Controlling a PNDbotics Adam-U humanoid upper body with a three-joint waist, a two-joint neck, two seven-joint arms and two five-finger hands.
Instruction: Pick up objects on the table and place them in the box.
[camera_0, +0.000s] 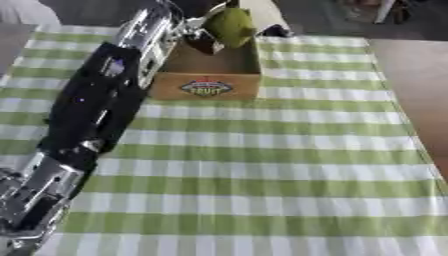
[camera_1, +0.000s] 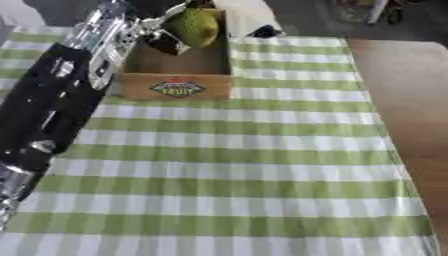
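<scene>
A cardboard box (camera_0: 208, 86) with a "FRUIT" label on its front stands at the far side of the table. My left arm reaches from the lower left up to it. My left hand (camera_0: 199, 34) is over the box's far part, its fingers curled round a yellow-green round fruit (camera_0: 230, 25). The fruit hangs above the box's back edge. The box's brown inside floor shows below it. My right hand shows in neither view.
A green-and-white checked cloth (camera_0: 262, 165) covers the table. Bare brown table (camera_1: 411, 100) runs along the right side. A white thing and a dark thing (camera_0: 276, 31) lie just behind the box.
</scene>
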